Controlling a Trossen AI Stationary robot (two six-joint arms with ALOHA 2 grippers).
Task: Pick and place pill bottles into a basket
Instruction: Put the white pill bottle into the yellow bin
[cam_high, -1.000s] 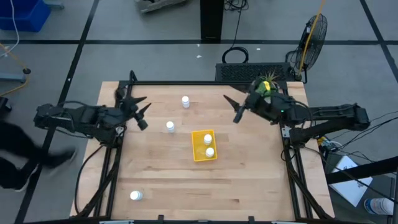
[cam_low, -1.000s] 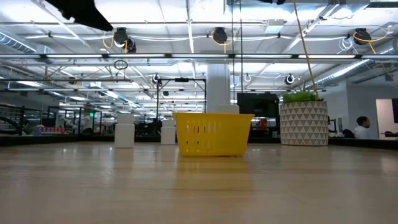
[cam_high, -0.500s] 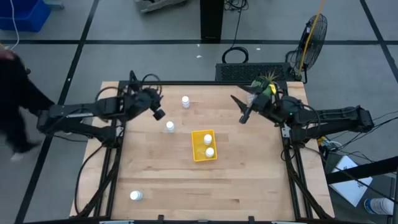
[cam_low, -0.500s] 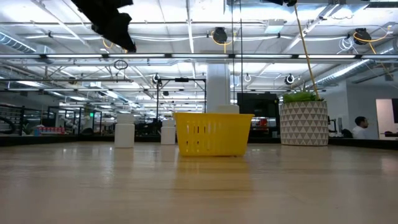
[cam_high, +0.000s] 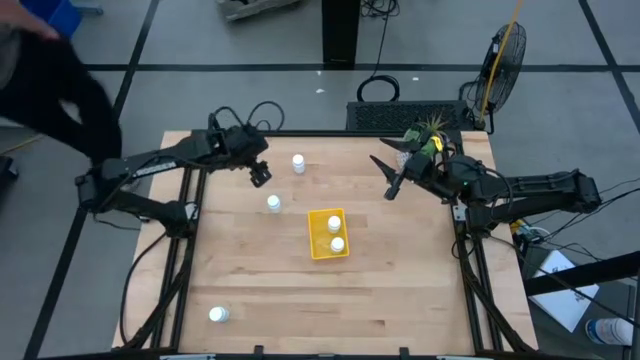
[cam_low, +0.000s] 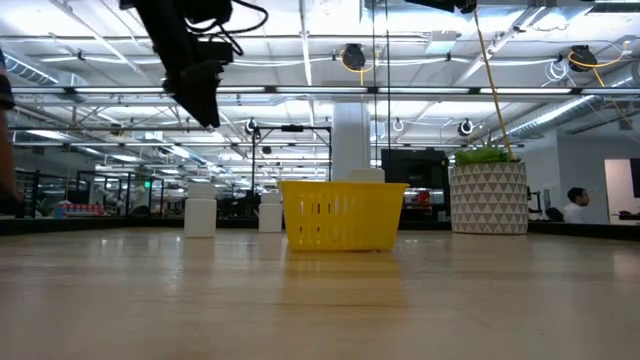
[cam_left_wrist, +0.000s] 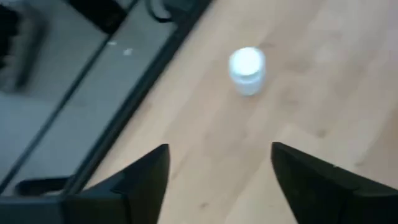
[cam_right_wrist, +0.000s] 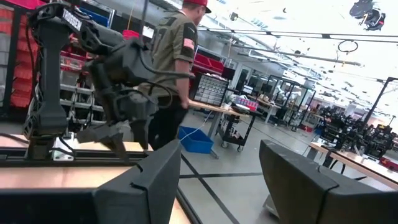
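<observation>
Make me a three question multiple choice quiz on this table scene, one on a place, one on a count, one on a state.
1. Where is the left gripper?
A. above the table near the far-left bottles
B. inside the basket
C. at the near edge

2. How many bottles lie in the basket?
A. none
B. two
C. five

3. The left gripper's fingers are:
A. shut on a bottle
B. open, empty
C. hidden

Answers: 1 A, it hovers beside the far bottle. 2 B, two white caps show inside. 3 B, the left wrist view shows spread fingers.
</observation>
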